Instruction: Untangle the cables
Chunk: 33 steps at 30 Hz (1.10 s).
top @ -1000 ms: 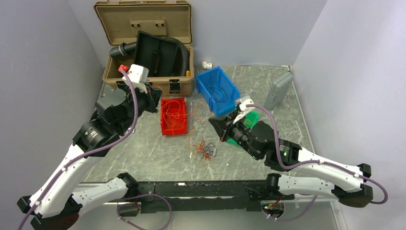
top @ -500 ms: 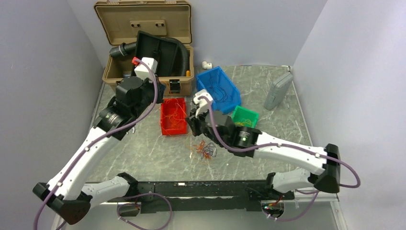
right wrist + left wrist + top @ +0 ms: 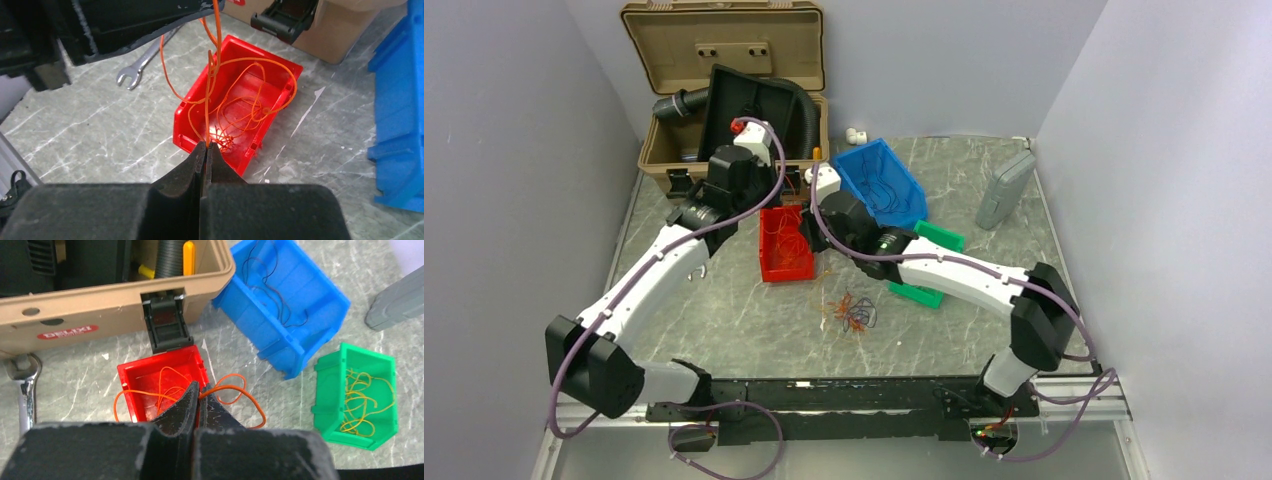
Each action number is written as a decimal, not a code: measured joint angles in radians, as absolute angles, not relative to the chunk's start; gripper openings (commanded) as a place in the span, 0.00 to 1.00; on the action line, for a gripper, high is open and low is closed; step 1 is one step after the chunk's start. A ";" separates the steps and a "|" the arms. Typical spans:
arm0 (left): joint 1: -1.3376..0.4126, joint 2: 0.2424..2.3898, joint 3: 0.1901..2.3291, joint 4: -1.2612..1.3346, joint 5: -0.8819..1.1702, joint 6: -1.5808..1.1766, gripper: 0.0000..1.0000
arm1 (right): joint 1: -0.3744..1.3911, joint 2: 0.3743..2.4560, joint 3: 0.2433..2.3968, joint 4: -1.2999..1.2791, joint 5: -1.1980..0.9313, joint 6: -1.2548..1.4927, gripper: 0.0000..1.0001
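Both grippers were clenched on one orange cable [image 3: 208, 100], the left gripper [image 3: 195, 389] pinching it ahead of the right gripper [image 3: 206, 146], its loops trailing into the red bin [image 3: 186, 130] beneath them; likely mid-sorting, the next move called for letting go over it.

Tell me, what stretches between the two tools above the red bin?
A thin orange cable, pinched in both: from the right tool it rises in loops to the left tool, over the red bin. The right wrist view shows it best.

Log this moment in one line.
left jaws: shut on orange cable | right jaws: shut on orange cable | cable: over red bin | tangle: on table
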<state>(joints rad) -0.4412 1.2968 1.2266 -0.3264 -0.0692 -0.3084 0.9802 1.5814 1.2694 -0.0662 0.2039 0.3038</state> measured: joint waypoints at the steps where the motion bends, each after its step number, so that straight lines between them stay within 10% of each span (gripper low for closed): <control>1: -0.437 1.307 1.215 -0.316 -0.068 -0.311 0.00 | 0.969 1.603 1.272 -0.062 0.192 0.311 0.00; 13: -0.415 1.461 1.145 -0.327 -0.172 -0.385 0.01 | 0.925 1.822 1.333 -0.028 0.067 0.378 0.00; 22: -0.405 1.589 1.165 -0.384 -0.185 -0.431 0.19 | 0.900 1.958 1.394 -0.047 0.125 0.457 0.00; 33: -0.405 1.489 1.165 -0.403 -0.120 -0.419 0.72 | 0.898 1.964 1.444 -0.117 0.244 0.479 0.11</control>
